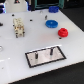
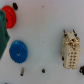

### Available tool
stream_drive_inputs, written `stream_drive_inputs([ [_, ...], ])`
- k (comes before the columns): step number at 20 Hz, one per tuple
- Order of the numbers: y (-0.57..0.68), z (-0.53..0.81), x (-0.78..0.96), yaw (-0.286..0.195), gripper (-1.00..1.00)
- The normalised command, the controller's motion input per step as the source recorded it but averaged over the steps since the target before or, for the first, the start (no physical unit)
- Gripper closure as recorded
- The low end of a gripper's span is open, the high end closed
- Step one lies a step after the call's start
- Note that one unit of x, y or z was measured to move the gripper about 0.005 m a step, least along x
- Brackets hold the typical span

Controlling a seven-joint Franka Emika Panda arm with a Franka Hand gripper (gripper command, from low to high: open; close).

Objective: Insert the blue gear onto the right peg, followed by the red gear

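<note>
White bench, blue gear lying flat with red gear just beside it, grey plate with right peg upright and bare, only part of the hand visible in the wrist view, its state impossible to tell

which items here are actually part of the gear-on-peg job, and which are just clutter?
Job:
blue gear
red gear
right peg, on the grey plate

Clutter:
beige connector block
small dark bits on the table

Gripper: not clearly in view.
</note>
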Motion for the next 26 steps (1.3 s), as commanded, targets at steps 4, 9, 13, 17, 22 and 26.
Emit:
stream_drive_inputs([
  [4, 0.32, -0.14, -0.79, 0.000, -1.00],
  [9, 0.37, -0.16, -0.76, 0.000, -1.00],
  [13, 0.43, -0.26, -0.69, 0.000, -1.00],
  [17, 0.41, -0.36, -0.61, 0.000, -1.00],
  [22, 0.47, -0.39, -0.51, 0.000, -1.00],
  [26, 0.54, -0.42, -0.40, 0.000, -1.00],
])
